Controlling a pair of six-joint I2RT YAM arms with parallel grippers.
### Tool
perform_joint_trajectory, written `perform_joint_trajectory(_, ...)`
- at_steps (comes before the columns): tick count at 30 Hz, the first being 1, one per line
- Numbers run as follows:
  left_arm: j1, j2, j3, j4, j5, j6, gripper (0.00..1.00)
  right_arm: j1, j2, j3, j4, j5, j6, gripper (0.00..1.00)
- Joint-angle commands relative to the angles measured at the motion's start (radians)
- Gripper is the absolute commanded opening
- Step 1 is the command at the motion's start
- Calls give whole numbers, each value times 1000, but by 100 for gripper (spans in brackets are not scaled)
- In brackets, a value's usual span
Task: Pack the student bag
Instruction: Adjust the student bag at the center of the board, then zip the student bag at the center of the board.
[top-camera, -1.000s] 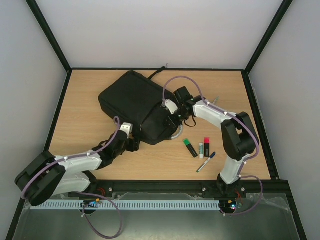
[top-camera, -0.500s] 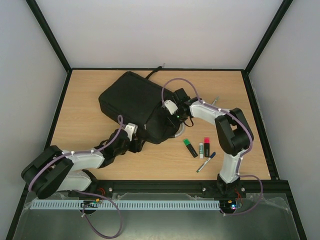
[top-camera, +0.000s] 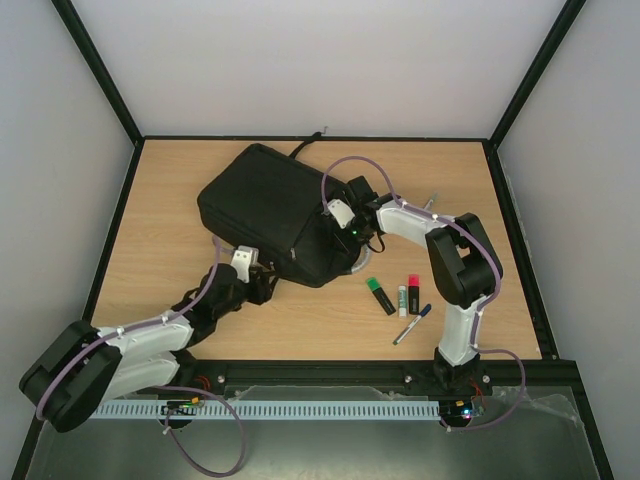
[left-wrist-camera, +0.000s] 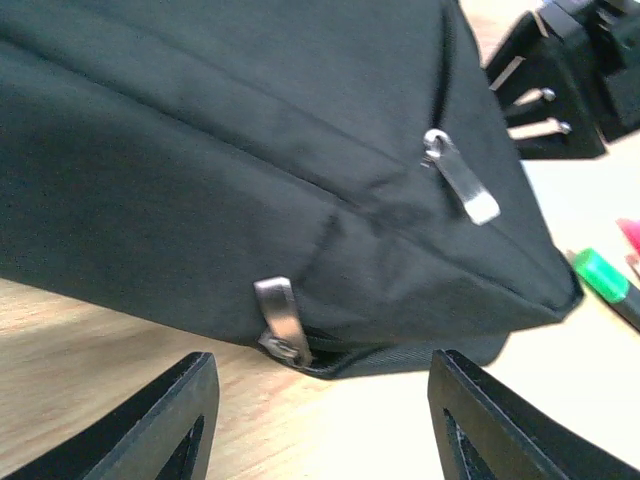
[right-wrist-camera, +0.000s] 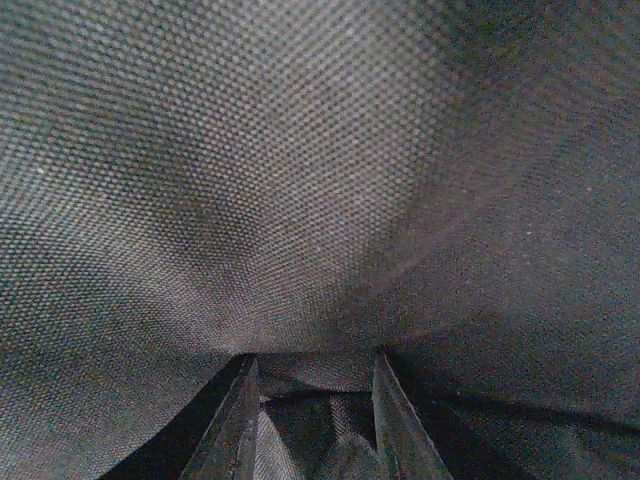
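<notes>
I see the large black soft fabric student bag (top-camera: 270, 205) lying flat on the light wooden tabletop (top-camera: 160, 230), slightly left of centre in the overhead view, its lower corner pointing toward the bottom of the frame. My left gripper (top-camera: 264, 284) sits low at the bag's lower edge. In the left wrist view its jaws stand apart with nothing clamped between them, the two black fingers (left-wrist-camera: 160, 420) in the bottom corners. A silver metal zipper pull (left-wrist-camera: 280, 320) hangs from the bag's seam at lower centre, above the gap. A second silver pull (left-wrist-camera: 462, 182) lies flat on the fabric at upper right. My right gripper (top-camera: 343, 240) presses into the bag's right side. In the right wrist view woven black cloth fills the frame, and the jaws are drawn in on a bunched fold of it at bottom centre. To the lower right of the bag, well apart from it, lie a green-capped black highlighter (top-camera: 380, 296), a pink-capped black highlighter (top-camera: 413, 294) and a slim blue-capped pen (top-camera: 412, 324).
</notes>
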Motion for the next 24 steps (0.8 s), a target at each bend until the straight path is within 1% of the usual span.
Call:
perform_joint_trajectory(1,56,24,-9,27,-28,-27,61,-9,41,-10,-47,52,8,33)
perform_joint_trajectory(5,98,76,-6,53,31,-35,60,-9,38,-13,-48,44,9,33)
perform_joint_trajectory(10,111,136,26,86,101,-25,59,-9,37,-18,-49,29,9,33)
perform_joint_trajectory(11,114,147,40,86,123,-27,57,-9,37,-20,-47,27,10,33)
perform_joint_trajectory(13,114,165,62,88,144,-37,52,-9,40,-21,-48,26,9,33)
perform_joint_trajectory(16,114,178,97,50,122,-72,45,-9,38,-25,-49,23,9,33)
perform_joint_trajectory(21,114,148,134,-32,20,-157,40,-9,30,-30,-47,23,7,33)
perform_joint_trajectory(24,114,152,158,-62,2,-184,36,-9,30,-33,-47,23,8,33)
